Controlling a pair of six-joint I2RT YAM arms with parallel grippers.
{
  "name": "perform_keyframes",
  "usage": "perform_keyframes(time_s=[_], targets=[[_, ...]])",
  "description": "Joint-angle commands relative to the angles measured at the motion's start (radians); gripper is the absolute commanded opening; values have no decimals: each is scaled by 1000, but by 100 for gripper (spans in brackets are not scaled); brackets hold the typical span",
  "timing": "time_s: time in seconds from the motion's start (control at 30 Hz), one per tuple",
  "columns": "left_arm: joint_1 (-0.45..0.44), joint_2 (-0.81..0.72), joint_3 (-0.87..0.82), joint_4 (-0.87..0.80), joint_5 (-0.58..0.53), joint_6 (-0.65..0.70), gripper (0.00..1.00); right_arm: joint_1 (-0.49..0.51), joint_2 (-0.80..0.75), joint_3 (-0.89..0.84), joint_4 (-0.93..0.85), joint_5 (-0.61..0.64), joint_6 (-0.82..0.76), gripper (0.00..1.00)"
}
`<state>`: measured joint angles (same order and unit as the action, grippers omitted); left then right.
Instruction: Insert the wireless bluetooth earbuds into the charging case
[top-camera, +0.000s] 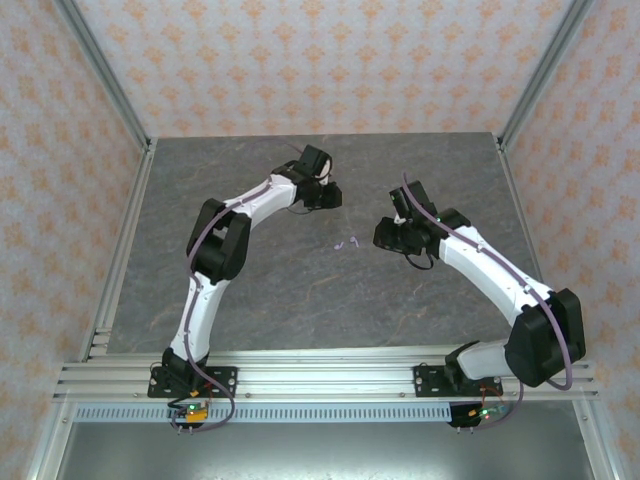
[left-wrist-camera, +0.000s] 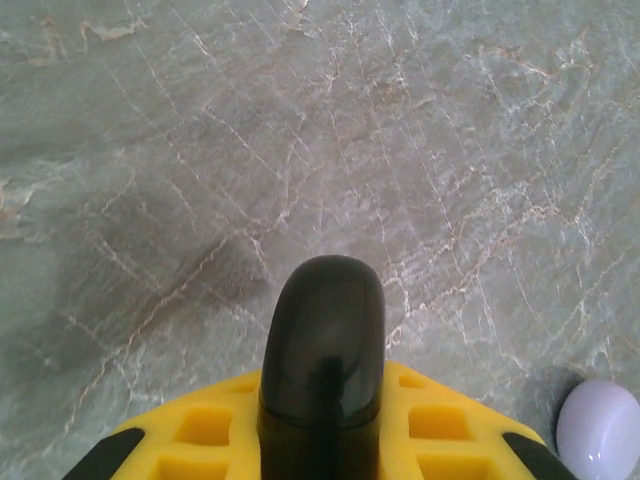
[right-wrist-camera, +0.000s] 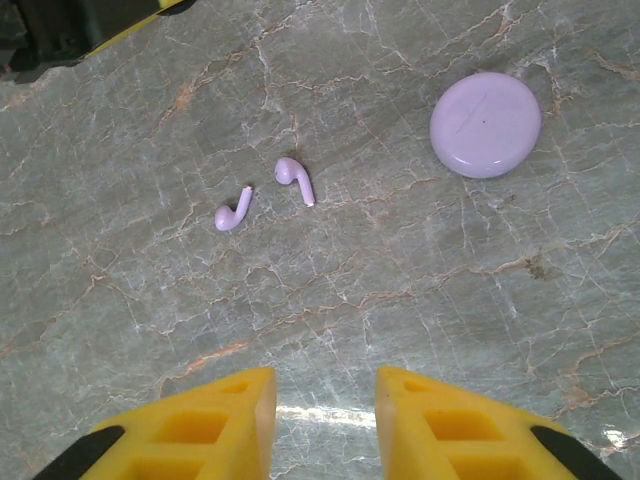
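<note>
My left end effector is clamped shut on what looks like a black case, held over the grey marbled tabletop. The lavender charging case lies just off to its right. My right end effector hovers with its yellow fingers apart and nothing between them. Ahead of it the two lavender earbuds lie side by side on the tabletop, not touching, with the closed case farther right.
</note>
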<state>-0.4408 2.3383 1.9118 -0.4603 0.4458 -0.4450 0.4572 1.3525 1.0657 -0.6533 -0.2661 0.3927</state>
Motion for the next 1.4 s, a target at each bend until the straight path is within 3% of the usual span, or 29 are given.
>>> perform_keyframes(time_s=[0.0, 0.4, 0.53, 0.7, 0.8, 0.9, 1.1, 1.37], targets=[[13, 39, 82, -69, 18, 0, 12, 0, 1, -9, 16, -13, 1, 32], [13, 142, 185, -115, 4, -18, 14, 0, 7, 2, -7, -1, -6, 32], [13, 144, 179, -123, -6, -5, 33, 0, 8, -3, -6, 7, -7, 33], [13, 125, 167, -139, -51, 25, 49, 0, 9, -6, -15, 25, -12, 35], [13, 87, 126, -113, -91, 33, 64, -1, 10, -3, -25, 42, -12, 37], [13, 55, 115, -126, -140, 59, 70, -1, 9, -1, -33, 64, -18, 41], [13, -78, 38, -144, -264, 101, 70, -5, 39, 19, -53, 125, -53, 49], [12, -419, -334, -19, -334, 80, 71, -37, 168, 97, -96, 197, -140, 56]])
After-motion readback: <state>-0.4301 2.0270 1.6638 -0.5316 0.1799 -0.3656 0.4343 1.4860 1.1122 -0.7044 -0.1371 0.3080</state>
